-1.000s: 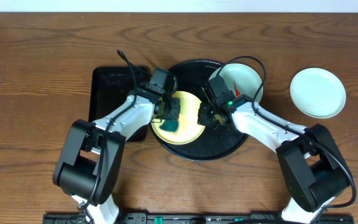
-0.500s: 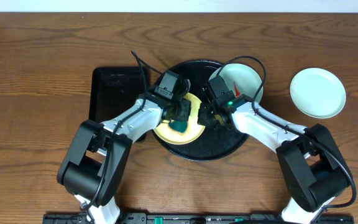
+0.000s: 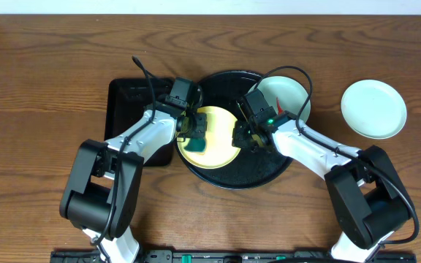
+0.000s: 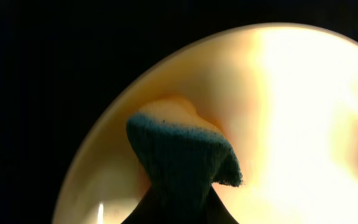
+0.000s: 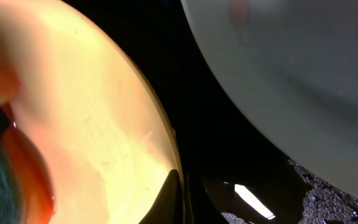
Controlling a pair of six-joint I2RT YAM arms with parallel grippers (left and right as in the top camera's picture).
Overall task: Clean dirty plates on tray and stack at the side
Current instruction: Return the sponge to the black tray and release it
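Note:
A pale yellow plate (image 3: 218, 139) lies on the round black tray (image 3: 258, 174). My left gripper (image 3: 194, 131) is shut on a teal sponge (image 4: 182, 155) and presses it on the plate's left part. My right gripper (image 3: 241, 137) is shut on the yellow plate's right rim (image 5: 166, 149). A mint-blue plate with a red streak (image 3: 287, 95) lies on the tray's back right, partly under my right arm. A second mint-blue plate (image 3: 373, 108) lies on the bare wood at the right.
A smaller rectangular black tray (image 3: 126, 117) stands left of the round tray, partly under my left arm. Brown tabletop (image 3: 42, 95) stretches to the left and behind.
My left gripper with the sponge swept right across the yellow plate, then back to the left. My right gripper has kept its hold on the rim.

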